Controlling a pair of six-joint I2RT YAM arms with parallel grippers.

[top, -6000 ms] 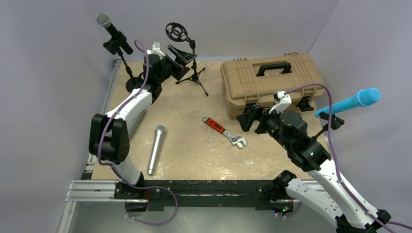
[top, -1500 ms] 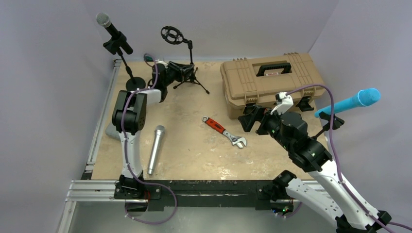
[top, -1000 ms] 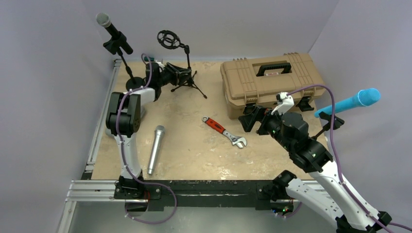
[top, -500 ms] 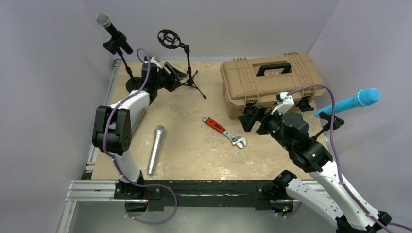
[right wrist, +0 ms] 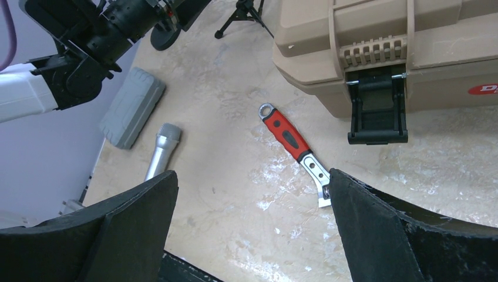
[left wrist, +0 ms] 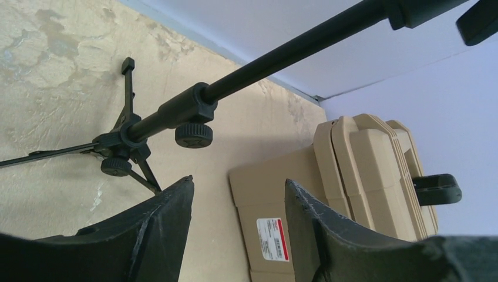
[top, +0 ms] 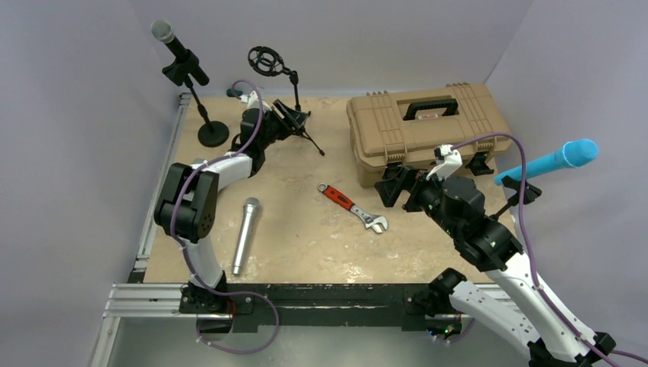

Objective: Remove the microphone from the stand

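The left gripper [top: 289,118] is at the far side of the table [top: 306,237], right beside the three-leg stand [top: 296,90]. In the left wrist view its two fingers [left wrist: 170,217] are apart, with nothing between them. The thin black pole of the stand runs just past the fingertips, not between them. A round ring holder [top: 267,60] sits at the top of this stand.

The right gripper [top: 391,186] hangs over the table just in front of the tan tool box [top: 428,130]. Its fingers [right wrist: 376,235] are spread wide and it has hold of nothing. Under it lies a wrench [right wrist: 293,151] with a red handle.

There are three microphones. The black microphone [top: 174,44] with a silver head sits tilted in the clip of the round-foot stand [top: 212,134] in the far left corner, left of the left gripper and apart from it. The blue microphone [top: 549,162] sits tilted in a black clip [top: 524,191] at the right edge, behind the right arm. The silver microphone [top: 246,233] lies flat on the table on the near left, touching no stand. The right wrist view shows a grey case [right wrist: 130,107] lying near it.
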